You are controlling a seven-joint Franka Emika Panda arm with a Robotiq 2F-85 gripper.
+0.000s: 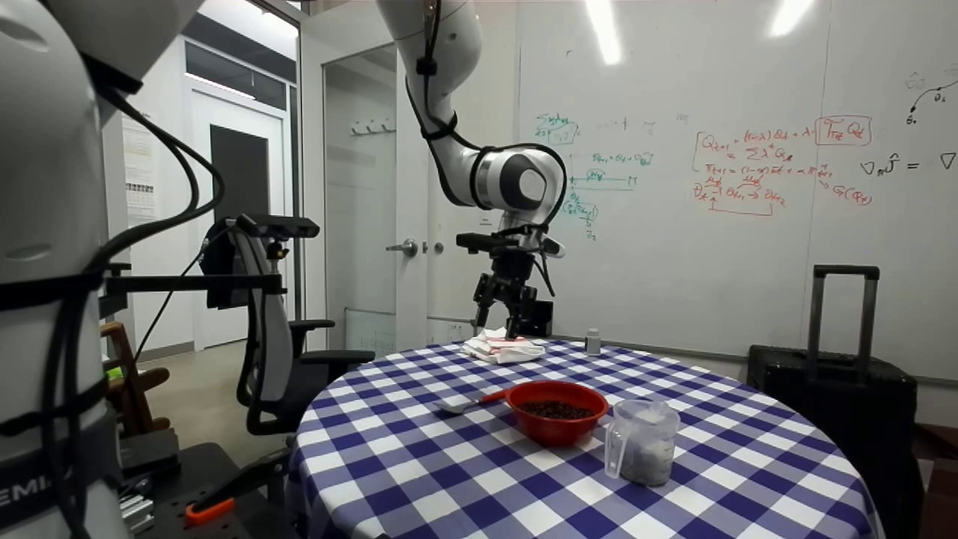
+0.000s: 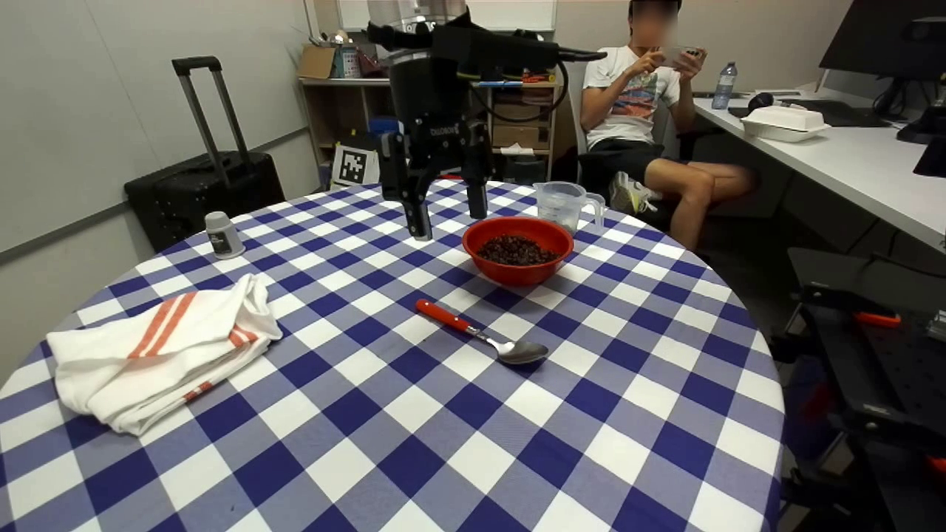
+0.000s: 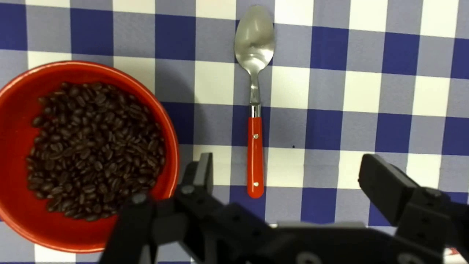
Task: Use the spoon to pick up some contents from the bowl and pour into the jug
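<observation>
Tool, jaws apart, was held pointing downward above the counter by the bent arm; in an exterior view, spoon, bowl and jug were ranged near to far.

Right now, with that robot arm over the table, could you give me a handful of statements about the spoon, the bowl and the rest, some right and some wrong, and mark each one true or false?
1. The red-handled spoon lies on the checked tablecloth. True.
2. Dark beans sit in the red bowl. True.
3. The jaws are clamped on the spoon. False: they stand open, holding nothing.
4. The spoon is inside the bowl. False: it lies beside the bowl.
5. The clear jug stands upright and has a handle. True.
6. The jug is wider than the bowl. False: the bowl is wider.
</observation>
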